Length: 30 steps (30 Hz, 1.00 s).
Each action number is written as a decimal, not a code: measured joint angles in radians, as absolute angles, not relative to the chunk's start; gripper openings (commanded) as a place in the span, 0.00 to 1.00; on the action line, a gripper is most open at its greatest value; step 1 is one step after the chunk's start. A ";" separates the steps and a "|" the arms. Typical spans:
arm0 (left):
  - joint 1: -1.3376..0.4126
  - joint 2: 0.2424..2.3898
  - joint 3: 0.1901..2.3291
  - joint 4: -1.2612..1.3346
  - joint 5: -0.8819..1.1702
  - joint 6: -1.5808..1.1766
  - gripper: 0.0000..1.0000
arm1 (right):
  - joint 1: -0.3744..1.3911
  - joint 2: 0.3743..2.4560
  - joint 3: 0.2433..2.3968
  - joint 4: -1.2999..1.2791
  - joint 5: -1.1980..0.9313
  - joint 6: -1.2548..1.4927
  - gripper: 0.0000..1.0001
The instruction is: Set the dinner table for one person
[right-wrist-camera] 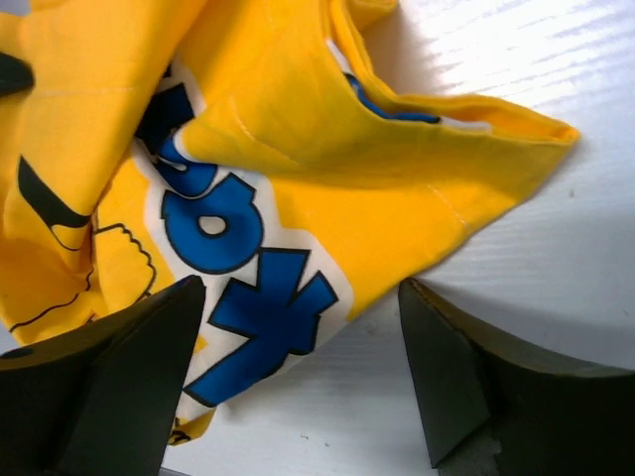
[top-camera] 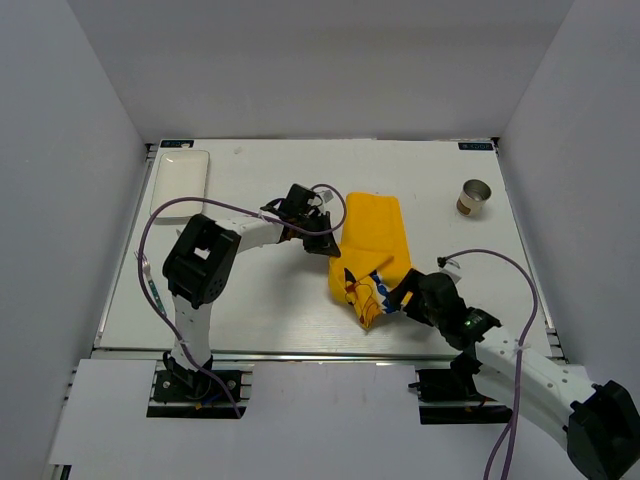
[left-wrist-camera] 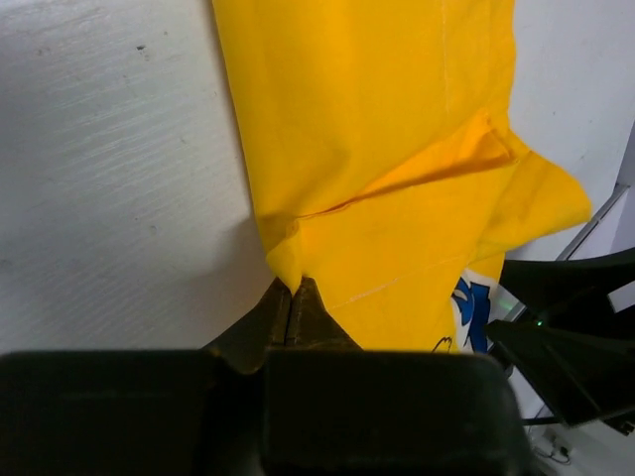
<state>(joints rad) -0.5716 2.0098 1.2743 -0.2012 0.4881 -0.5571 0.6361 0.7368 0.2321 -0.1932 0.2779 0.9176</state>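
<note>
One placemat (top-camera: 372,240), crumpled on the dinner table (top-camera: 250,180): left gripper (left-wrist-camera: 294,297) pinches its left edge, right gripper (right-wrist-camera: 300,297) gapes wide over its printed near corner. I'd clamp that corner, then pull apart evenly.

The placemat (top-camera: 372,235) is soft, matt woven cloth with stitched hems and a printed patch. The tabletop (top-camera: 250,180) looks white, smooth and faintly streaked. The cup (top-camera: 474,196) has a metallic sheen. The right end effector (right-wrist-camera: 298,288) looks like matt black plastic.

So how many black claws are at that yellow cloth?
2. The left gripper is shut on the left edge of the yellow cartoon-printed cloth; the right gripper stands open over its near end.
</note>
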 measured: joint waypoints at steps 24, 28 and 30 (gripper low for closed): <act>-0.572 1.939 1.218 -0.128 0.444 -0.664 0.00 | 0.630 0.830 0.216 -0.186 0.321 1.267 0.00; -0.572 1.914 1.224 -0.138 0.407 -0.678 0.00 | 0.628 0.830 0.281 -0.236 0.340 1.227 0.00; -0.569 1.894 1.263 -0.175 0.379 -0.685 0.00 | 0.625 0.846 0.371 -0.242 0.346 1.141 0.00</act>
